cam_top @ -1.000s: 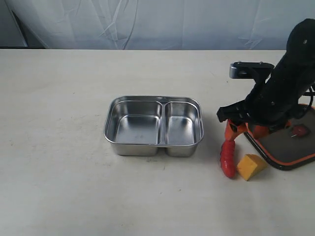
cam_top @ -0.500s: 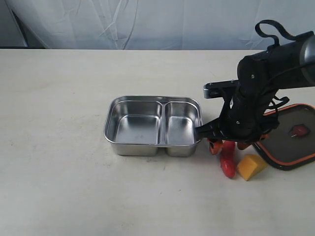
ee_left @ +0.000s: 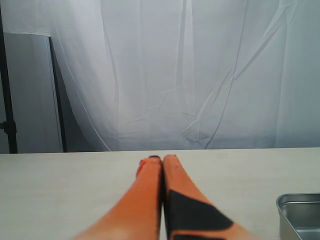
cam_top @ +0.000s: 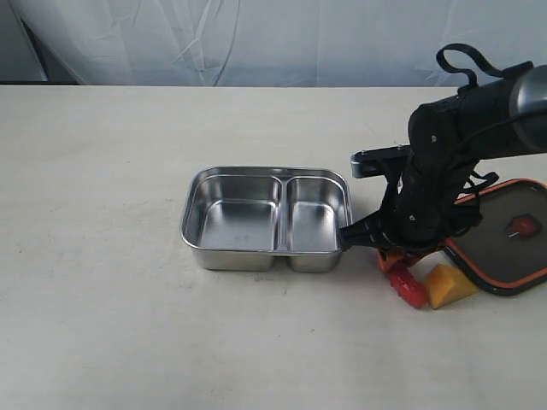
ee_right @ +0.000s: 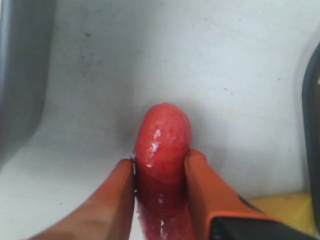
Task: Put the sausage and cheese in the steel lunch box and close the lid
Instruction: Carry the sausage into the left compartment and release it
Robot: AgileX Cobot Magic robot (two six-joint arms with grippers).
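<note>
The steel lunch box [cam_top: 267, 220] stands open in the middle of the table, both compartments bare. Just right of it my right gripper [cam_top: 395, 263] has its orange fingers [ee_right: 212, 192] pressed on either side of the glossy red sausage [ee_right: 162, 145], which still lies low by the table [cam_top: 408, 288]. The yellow-orange cheese [cam_top: 449, 285] rests right beside the sausage. The dark lid [cam_top: 504, 235] with its orange rim lies flat at the far right, partly behind the arm. My left gripper [ee_left: 162, 159] is shut on nothing, hovering over bare table; the exterior view does not show it.
A corner of the steel box [ee_left: 299, 216] shows at the edge of the left wrist view. A white curtain [cam_top: 256, 38] hangs behind the table's far edge. A dark stand [ee_left: 7, 130] stands by the curtain in the left wrist view.
My right arm has swung left and down from above the lid to the sausage and closed its fingers on it. The sausage has turned slightly, and the cheese has shifted a little right.
</note>
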